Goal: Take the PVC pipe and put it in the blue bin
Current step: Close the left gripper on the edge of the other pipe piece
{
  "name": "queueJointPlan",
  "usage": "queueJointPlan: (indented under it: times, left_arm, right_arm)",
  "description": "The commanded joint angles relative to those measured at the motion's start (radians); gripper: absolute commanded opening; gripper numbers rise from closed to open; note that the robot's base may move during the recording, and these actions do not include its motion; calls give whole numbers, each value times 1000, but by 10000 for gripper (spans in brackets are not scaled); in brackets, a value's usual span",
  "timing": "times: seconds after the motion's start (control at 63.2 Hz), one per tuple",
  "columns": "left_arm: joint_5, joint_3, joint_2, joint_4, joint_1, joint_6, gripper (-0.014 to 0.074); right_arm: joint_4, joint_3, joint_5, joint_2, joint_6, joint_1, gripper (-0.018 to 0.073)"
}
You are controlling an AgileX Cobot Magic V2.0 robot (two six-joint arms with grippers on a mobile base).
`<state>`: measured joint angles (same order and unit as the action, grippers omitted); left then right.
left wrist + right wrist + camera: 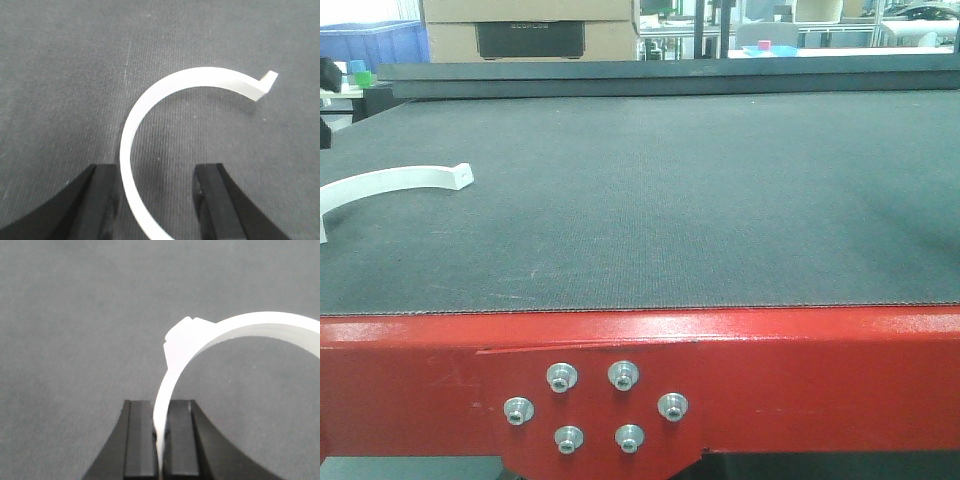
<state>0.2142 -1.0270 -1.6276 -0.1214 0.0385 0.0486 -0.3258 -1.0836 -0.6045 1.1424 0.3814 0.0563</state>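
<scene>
A curved white PVC pipe (400, 178) lies flat on the dark bench (720, 200), far over on the left side in the front view. It looks like part of a ring, and one end is cut off short. The left tool (156, 175) is wide. Its two black fingers (100, 200) sit one on each side of the pipe's curve. The left finger is just beside the pipe and the right finger is apart from it. I cannot tell if the fingers touch the bench.

The right tool (160, 412) is narrow and pinches a thin white pipe piece (260, 322) by its edge. The piece curves up and off to the right, with the gray bench top behind it. I cannot tell if it is the same pipe as the one on the left, but it is lifted off the bench.

A blue bin (370, 40) sits far back on the left, past the end of the bench and well apart from the pipe. A brown box (530, 25) stands near it. The front of the bench has a red frame (820, 370) with six silver bolts (622, 375) in it
</scene>
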Motion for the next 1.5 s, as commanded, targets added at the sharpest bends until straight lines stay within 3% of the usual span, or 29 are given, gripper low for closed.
queueJointPlan:
  times: [0.0, 0.633, 1.346, 1.488]
  left_arm:
    - [1, -25, -27, -6, 2, -2, 265]
    - [31, -92, -169, 19, 33, -2, 265]
    - [-48, -92, -242, 20, 33, -2, 265]
    - [-50, -92, -242, 20, 33, -2, 204]
  right_arm:
    - [-3, -3, -2, -12, 4, 1, -168]
    - [-3, -3, -12, -42, 4, 1, -168]
    - [-3, -3, 38, -42, 4, 1, -168]
    - [-3, -3, 40, -42, 4, 1, -168]
